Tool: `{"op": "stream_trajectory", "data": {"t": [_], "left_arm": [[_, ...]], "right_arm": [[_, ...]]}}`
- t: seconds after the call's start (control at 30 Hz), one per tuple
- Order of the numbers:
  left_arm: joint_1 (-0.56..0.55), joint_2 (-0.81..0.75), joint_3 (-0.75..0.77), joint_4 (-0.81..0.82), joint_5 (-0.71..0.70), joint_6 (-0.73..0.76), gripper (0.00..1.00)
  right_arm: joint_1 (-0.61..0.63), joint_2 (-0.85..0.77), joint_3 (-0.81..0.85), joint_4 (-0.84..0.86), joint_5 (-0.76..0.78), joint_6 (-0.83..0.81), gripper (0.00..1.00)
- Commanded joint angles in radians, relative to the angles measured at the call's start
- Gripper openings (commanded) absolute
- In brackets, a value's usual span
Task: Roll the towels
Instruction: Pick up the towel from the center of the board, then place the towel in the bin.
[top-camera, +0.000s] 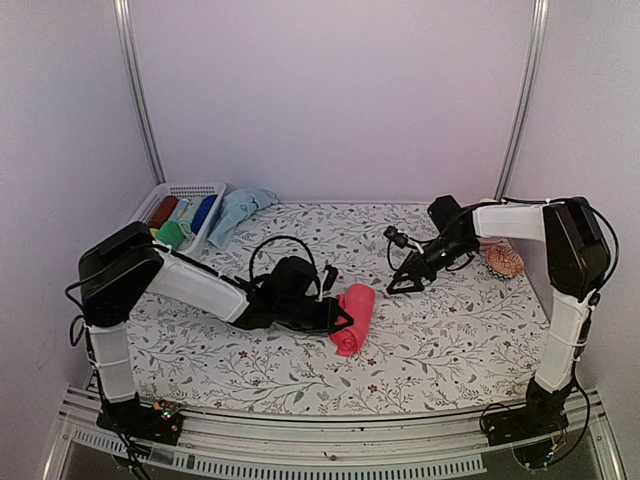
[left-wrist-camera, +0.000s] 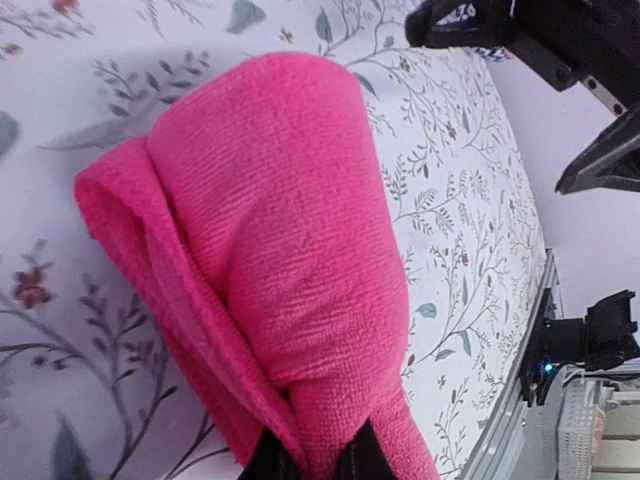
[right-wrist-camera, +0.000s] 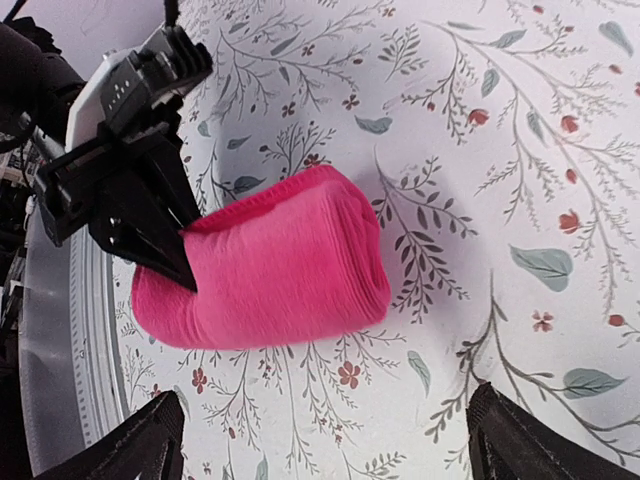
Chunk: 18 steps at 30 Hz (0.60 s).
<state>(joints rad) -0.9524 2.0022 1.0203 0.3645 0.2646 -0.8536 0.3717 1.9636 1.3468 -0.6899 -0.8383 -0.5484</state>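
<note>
Starting back left: got a white basket (top-camera: 185, 187) stuffed with red, dark blue, green and yellow rolls (top-camera: 172, 232); just beside it on the right, spotted the pale blue towel (top-camera: 238, 212), crumpled up and not rolled at all.

Moving to the middle of the floral tablecloth (top-camera: 450, 330): found the pink towel (top-camera: 354, 318) already rolled into a short fat cylinder, lying flat; can see the left gripper (top-camera: 338, 318) clamped almost fully closed on a fold along its left side, with both fingertips (left-wrist-camera: 345, 462) buried in the terry.

Further right: got the right gripper (top-camera: 403, 285) with jaws spread wide, gripping nothing, off the cloth, apart from the roll but pointed at it.

Far right by the arm: noticed a small orange patterned thing (top-camera: 505, 260); can't tell what it is.
</note>
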Motion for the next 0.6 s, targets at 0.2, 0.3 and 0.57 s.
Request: {"op": "stream_trajectory", "data": {"t": [0.2, 0.3, 0.57], "left_arm": [[0.156, -0.413, -0.064, -0.388, -0.249, 0.321, 0.0], [0.212, -0.509, -0.09, -0.421, -0.266, 0.335, 0.0], [0.377, -0.749, -0.083, -0.604, -0.384, 0.417, 0.0]], "right_arm": [[-0.074, -0.085, -0.048, 0.057, 0.112, 0.011, 0.99], [-0.074, -0.103, -0.056, 0.07, 0.12, 0.015, 0.99], [-0.073, -0.117, -0.068, 0.077, 0.136, 0.019, 0.99]]}}
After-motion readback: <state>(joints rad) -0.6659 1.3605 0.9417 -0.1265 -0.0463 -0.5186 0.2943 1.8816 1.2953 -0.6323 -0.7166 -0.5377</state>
